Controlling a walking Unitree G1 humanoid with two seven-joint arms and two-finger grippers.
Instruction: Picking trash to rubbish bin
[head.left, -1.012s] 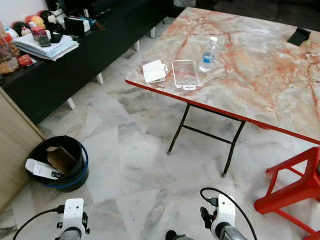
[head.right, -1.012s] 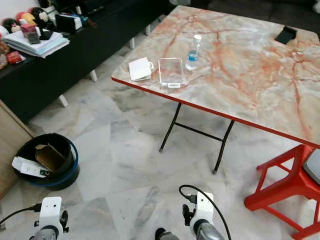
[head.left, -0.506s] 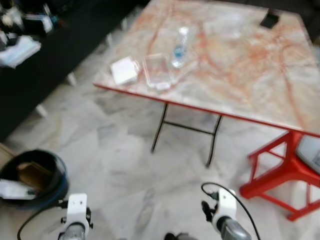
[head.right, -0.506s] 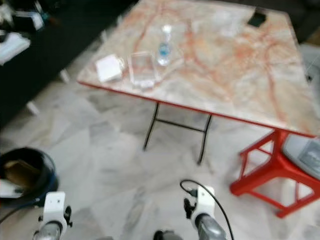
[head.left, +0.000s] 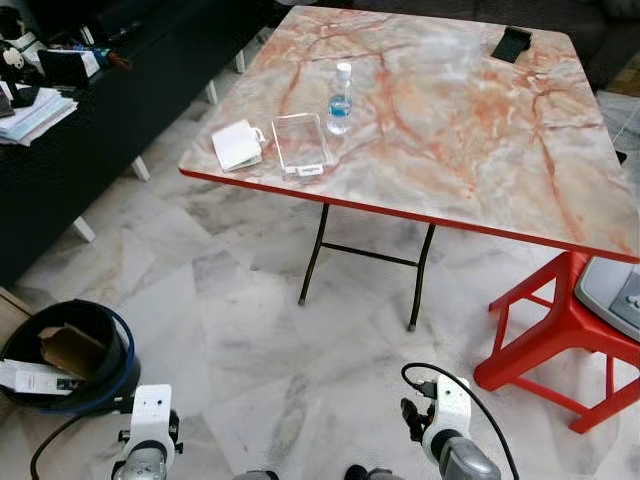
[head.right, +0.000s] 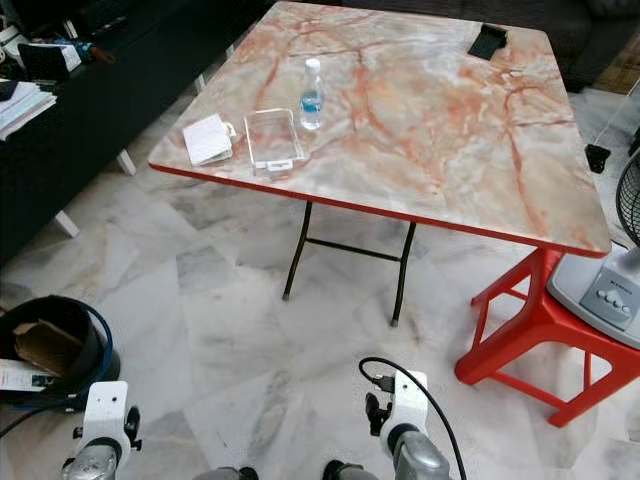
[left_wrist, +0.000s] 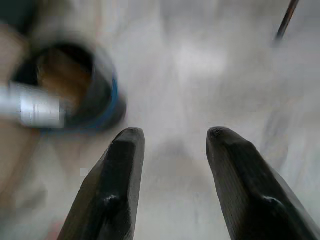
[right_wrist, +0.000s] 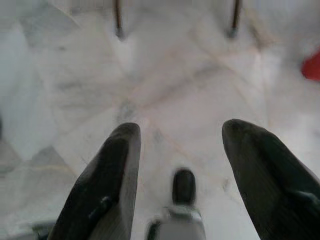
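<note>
Left eye view shows you far from the tabletop (head.left: 480, 150), where the bottle (head.left: 340, 98), clear box (head.left: 300, 143) and white packet (head.left: 236, 145) lie near the corner. Bin (head.left: 65, 355) stands on the floor at your left. Both the left tool (left_wrist: 170, 150) and the right tool (right_wrist: 180, 145) are released and empty. If you reach too quickly, you may tip the bottle or push the box over the edge.

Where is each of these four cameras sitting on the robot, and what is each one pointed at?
Left eye view: on the head, looking forward and down at the table, bottle and bin; both wrists show below.
Right eye view: beside it, same scene, plus a fan.
Left wrist view: along the open left gripper, toward the bin.
Right wrist view: along the open right gripper, toward floor and table legs.
Shared: both eyes see the table.
</note>
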